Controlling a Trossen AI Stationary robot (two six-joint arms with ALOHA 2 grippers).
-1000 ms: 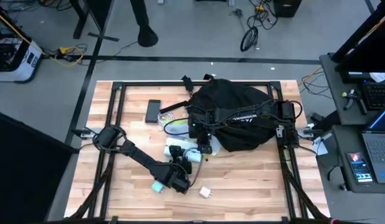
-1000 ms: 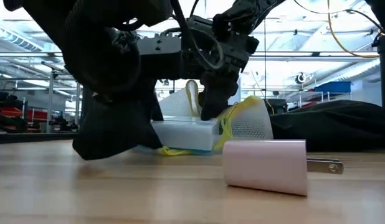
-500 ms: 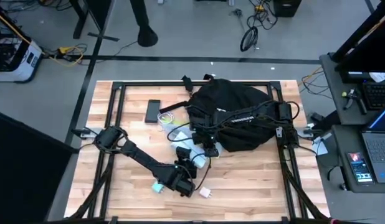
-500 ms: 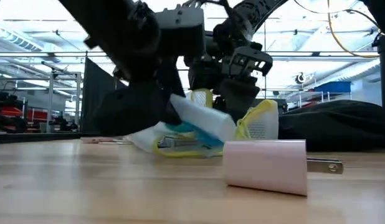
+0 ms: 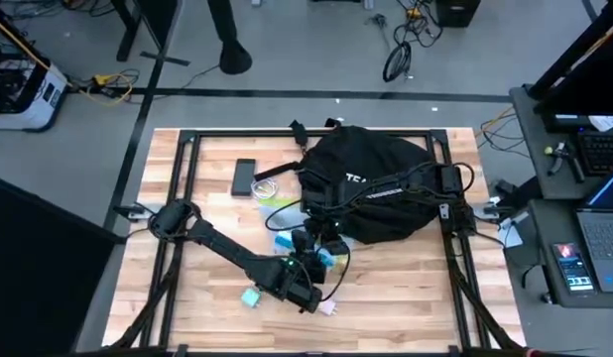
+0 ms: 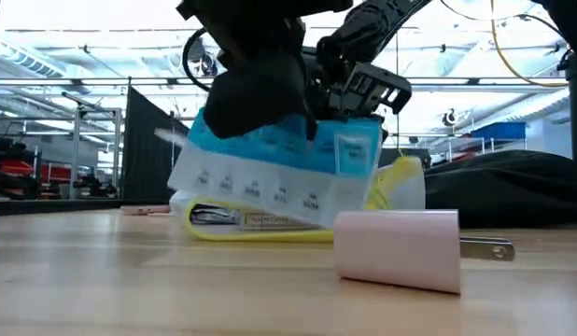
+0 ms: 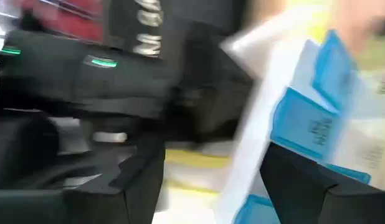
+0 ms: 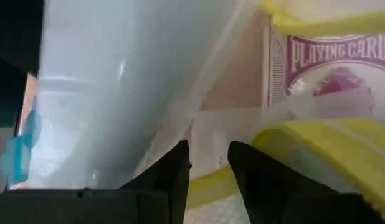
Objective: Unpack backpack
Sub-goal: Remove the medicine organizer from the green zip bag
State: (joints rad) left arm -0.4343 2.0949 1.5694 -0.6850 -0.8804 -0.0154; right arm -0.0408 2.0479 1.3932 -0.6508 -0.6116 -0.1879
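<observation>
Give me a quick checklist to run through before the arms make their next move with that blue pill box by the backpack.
1. Pill box off the table: ok, it hangs tilted above the wood in the low view.
2. Left gripper holding the pill box: ok, the box is between its fingers.
3. Right gripper free: cannot tell, its fingers sit close together over the yellow mesh pouch.
4. Pink charger clear of the pill box: ok, it lies apart, nearer the low camera.
5. Backpack steady on the table: ok.

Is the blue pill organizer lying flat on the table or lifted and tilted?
Lifted and tilted. In the low view the blue pill organizer hangs slanted above the table under the left gripper, over the yellow mesh pouch.
</observation>
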